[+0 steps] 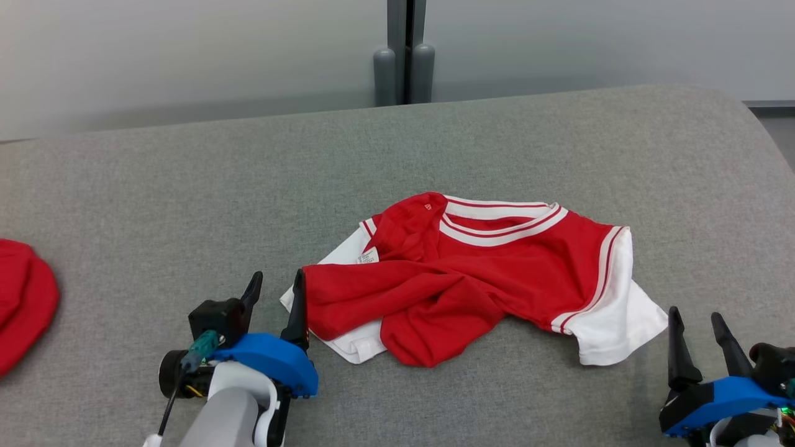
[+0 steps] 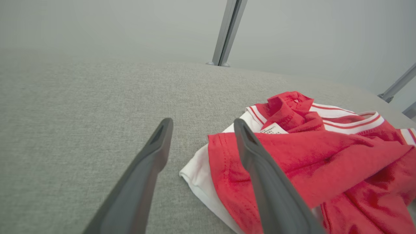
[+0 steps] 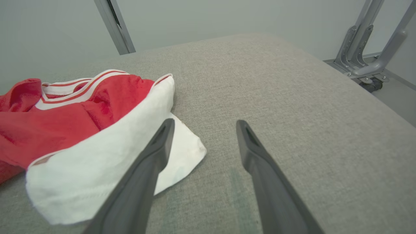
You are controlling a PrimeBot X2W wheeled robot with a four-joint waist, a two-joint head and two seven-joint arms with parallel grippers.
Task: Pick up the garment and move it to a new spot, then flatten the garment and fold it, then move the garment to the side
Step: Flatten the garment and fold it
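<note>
At far left, a second red cloth (image 1: 25, 304) lies at the pad's edge, well apart from the work. My left gripper (image 1: 278, 277) stands with jaws wide and empty, its inner finger just beside the red hem (image 1: 310, 298) of the garment (image 1: 472, 273). The garment lies rumpled at mid-surface, its white sleeve (image 1: 621, 323) thrown out to the right. My right gripper (image 1: 695, 315), likewise spread and holding nothing, sits near that sleeve. I judge flattening to be the step in hand: the shirt is bunched and not yet folded. The next move calls for a pinch on hem and sleeve, then a pull outward. Beneath is a grey woven pad (image 1: 435, 143). Behind are a pale wall (image 1: 186, 56) and a metal post (image 1: 405, 56).
</note>
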